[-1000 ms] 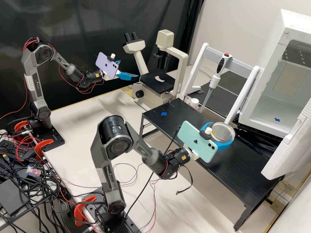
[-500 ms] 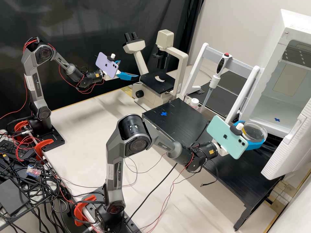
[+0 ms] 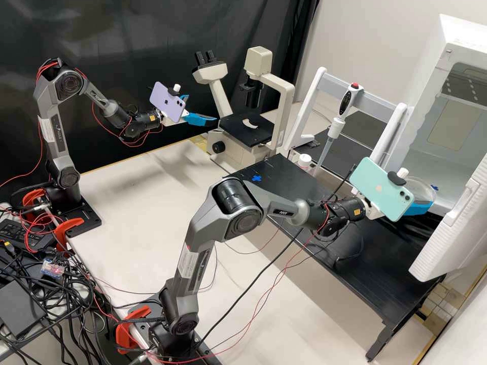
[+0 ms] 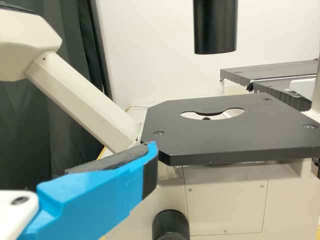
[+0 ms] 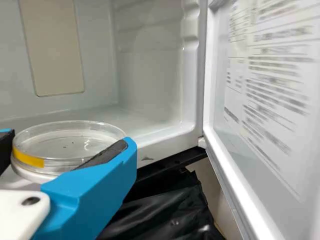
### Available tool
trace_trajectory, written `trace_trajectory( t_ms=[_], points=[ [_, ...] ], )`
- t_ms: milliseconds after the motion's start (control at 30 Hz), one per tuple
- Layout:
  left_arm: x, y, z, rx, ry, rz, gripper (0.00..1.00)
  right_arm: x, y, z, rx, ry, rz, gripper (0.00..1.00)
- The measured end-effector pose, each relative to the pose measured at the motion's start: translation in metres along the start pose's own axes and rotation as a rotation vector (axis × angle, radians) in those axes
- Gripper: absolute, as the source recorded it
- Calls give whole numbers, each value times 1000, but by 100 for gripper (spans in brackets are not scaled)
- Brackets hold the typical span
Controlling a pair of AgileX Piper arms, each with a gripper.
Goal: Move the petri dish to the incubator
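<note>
Black table (image 3: 317, 187) standing near open incubator (image 3: 426, 76). We're holding dish (image 5: 67, 142) at incubator mouth, right gripper (image 3: 424, 194) jaws clasping sides. Left gripper (image 3: 203, 108) hanging near microscope (image 3: 246, 133), jaws wide.

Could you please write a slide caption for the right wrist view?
A petri dish held by the right gripper at the mouth of the open incubator.

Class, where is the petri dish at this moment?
Toward the high view's right side, the petri dish is held in the right claw, at the mouth of the open incubator.
</note>
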Motion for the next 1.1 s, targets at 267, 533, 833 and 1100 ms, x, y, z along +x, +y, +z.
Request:
trace_trajectory(
  t_ms=[267, 533, 833, 1100],
  points=[
    [0, 0, 0, 0, 0, 0, 100, 44, -7, -3, -65, -63, 1, 0],
    [0, 0, 0, 0, 0, 0, 100, 74, -12, 0, -55, -86, -13, 0],
    [0, 0, 0, 0, 0, 0, 100, 94, -18, 4, -76, -89, -29, 0],
    [0, 0, 0, 0, 0, 0, 100, 101, -24, 9, -93, -104, -25, 0]
  ],
)
